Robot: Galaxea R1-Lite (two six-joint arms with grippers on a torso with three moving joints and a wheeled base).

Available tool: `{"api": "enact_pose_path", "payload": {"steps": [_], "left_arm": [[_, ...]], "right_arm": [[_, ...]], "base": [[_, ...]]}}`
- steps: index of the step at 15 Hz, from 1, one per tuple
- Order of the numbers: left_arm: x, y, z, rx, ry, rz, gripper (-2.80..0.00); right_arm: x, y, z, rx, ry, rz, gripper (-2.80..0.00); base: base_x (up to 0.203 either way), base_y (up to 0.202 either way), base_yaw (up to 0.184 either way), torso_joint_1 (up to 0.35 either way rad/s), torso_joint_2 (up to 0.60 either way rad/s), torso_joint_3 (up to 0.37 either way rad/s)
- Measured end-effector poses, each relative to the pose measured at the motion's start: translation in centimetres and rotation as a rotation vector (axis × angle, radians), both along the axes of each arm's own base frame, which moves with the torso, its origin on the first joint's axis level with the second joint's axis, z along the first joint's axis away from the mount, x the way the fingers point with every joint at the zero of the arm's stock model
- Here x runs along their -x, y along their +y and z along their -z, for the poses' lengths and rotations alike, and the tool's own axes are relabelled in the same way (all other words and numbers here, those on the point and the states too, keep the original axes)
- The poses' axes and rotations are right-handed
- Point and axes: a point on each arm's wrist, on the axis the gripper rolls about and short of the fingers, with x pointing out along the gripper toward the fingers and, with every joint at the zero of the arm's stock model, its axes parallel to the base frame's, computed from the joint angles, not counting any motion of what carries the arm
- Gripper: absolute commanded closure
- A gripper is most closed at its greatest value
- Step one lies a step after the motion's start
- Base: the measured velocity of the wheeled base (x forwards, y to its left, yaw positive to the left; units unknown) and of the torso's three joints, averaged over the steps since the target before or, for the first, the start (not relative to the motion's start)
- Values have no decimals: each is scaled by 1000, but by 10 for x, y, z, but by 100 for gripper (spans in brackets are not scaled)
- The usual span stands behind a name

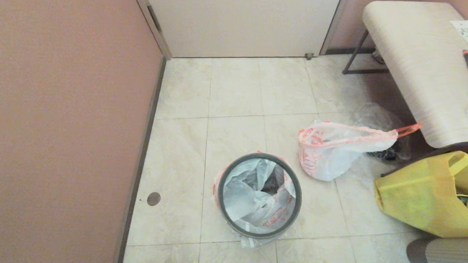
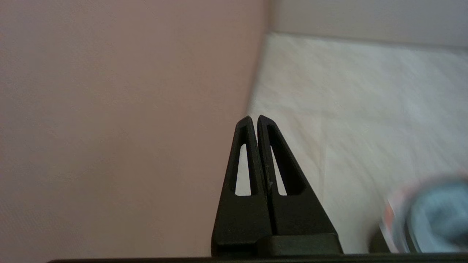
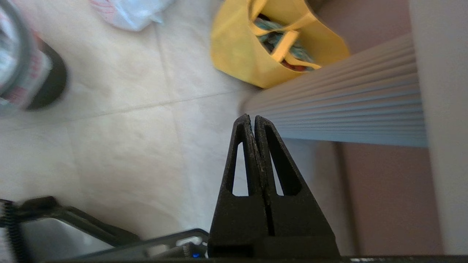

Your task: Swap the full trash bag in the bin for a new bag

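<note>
The bin [image 1: 259, 196] stands on the tiled floor, with its dark grey hoop on the rim. A limp white bag with orange print, the new bag [image 1: 251, 202], lines it and sags crumpled inside. Its hem is folded out under the hoop. A fuller matching bag [image 1: 334, 152] lies to the right of the bin, its pink drawstring pulled out. Neither gripper shows in the head view. My left gripper [image 2: 253, 117] is shut and empty above the floor by the wall, and the bin [image 2: 431, 215] is off to its side. My right gripper [image 3: 252, 117] is shut and empty, away from the bin [image 3: 47, 84].
A yellow bag [image 1: 422, 196] with items inside sits at the right, in front of a pale table [image 1: 423, 68]. Clear plastic [image 1: 374, 115] lies behind the floor bag. A pink wall [image 1: 63, 121] runs along the left and a door [image 1: 241, 22] closes the back. A grey ribbed object [image 1: 443, 255] is at the lower right.
</note>
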Motion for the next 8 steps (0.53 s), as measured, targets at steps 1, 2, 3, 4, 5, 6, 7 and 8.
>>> {"api": "enact_pose_path", "payload": {"steps": [1,2,3,4,5,6,7,8], "left_arm": [[3,-1,11,-9,17,29,0],[6,-1,24,-17,37,55,0],[7,-2,35,-26,50,87,0],[7,-3,47,-35,68,126,0],[7,-4,56,-41,84,157,0],[7,-5,63,-46,95,184,0],[7,-5,68,-49,103,203,0],[6,-6,74,-52,117,221,0]], "right_arm": [[3,0,4,-21,-10,-13,0],[4,1,8,-38,-14,-43,0],[3,0,12,-43,-6,-69,0],[1,-1,18,-44,11,-98,0],[-1,-2,23,-44,30,-117,0],[-3,-2,28,-46,50,-122,0],[-4,-1,31,-51,60,-111,0],[-4,1,34,-64,64,-75,0]], "base": [[0,0,0,0,0,0],[0,0,0,0,0,0],[0,0,0,0,0,0],[0,0,0,0,0,0],[0,0,0,0,0,0],[0,0,0,0,0,0],[0,0,0,0,0,0],[0,0,0,0,0,0]]}}
